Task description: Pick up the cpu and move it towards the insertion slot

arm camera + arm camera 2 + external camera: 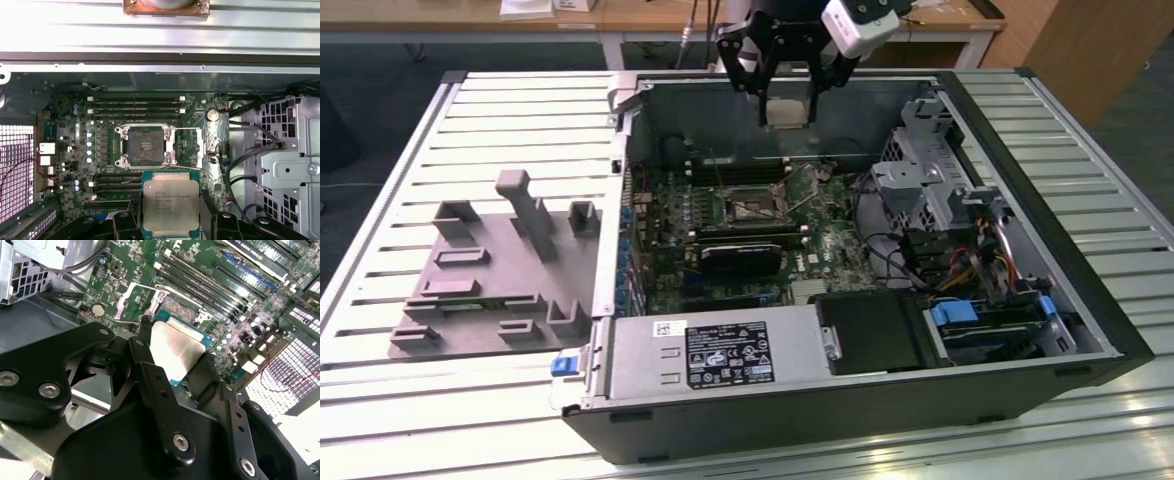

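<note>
The gripper (pixel 786 108) hangs above the far wall of an open computer case (pixel 1067 290) that lies on its side on a slatted metal bench (pixel 400 180), and its black fingers (pixel 150 365) are clamped on the cpu (pixel 786 111). The chip is clear of the board, held in the air over the far part of the case. In the second wrist view the silvery lid of the cpu (pixel 175 350) shows tilted between the fingers, its greenish rim visible at the edge. In the first wrist view the cpu (pixel 171 206) is seen square-on with its metal top facing the camera, the gripper (pixel 170 220) closing on it from both sides. The insertion slot (pixel 145 145) lies apart from the chip on the green motherboard (pixel 192 145), its metal frame open around a dark centre, with memory slots (pixel 135 102) running along the board beyond it. In the exterior view the insertion slot (pixel 750 203) sits near the middle of the motherboard, nearer the case's front than the held chip. A grey plastic fixture (pixel 487 270) rests on the bench beside the case, at the exterior view's left.
</note>
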{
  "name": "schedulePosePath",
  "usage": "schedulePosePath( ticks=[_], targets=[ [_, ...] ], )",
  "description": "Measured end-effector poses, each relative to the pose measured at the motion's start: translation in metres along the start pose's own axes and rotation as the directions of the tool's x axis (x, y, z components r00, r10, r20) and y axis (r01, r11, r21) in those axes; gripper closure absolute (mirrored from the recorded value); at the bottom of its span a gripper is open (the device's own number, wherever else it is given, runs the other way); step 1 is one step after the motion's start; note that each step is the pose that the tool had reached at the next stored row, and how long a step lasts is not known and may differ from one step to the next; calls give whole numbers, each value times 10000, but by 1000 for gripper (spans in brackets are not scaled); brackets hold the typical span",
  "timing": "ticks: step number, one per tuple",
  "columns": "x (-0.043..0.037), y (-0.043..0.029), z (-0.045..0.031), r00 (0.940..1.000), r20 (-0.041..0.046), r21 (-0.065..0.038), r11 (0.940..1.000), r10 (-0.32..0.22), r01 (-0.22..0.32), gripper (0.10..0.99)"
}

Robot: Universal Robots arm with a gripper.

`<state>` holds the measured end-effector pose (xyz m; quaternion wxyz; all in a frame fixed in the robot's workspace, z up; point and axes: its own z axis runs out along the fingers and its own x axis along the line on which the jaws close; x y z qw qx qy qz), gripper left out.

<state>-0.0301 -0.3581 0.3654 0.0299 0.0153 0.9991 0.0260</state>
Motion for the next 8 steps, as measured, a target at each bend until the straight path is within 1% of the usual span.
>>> schedulePosePath(
  ticks=[3,8],
  targets=[
    [1,22,7,10000,0,0,10000,0,0,545],
    [1,24,7,10000,0,-1,10000,0,0,545]
  ],
)
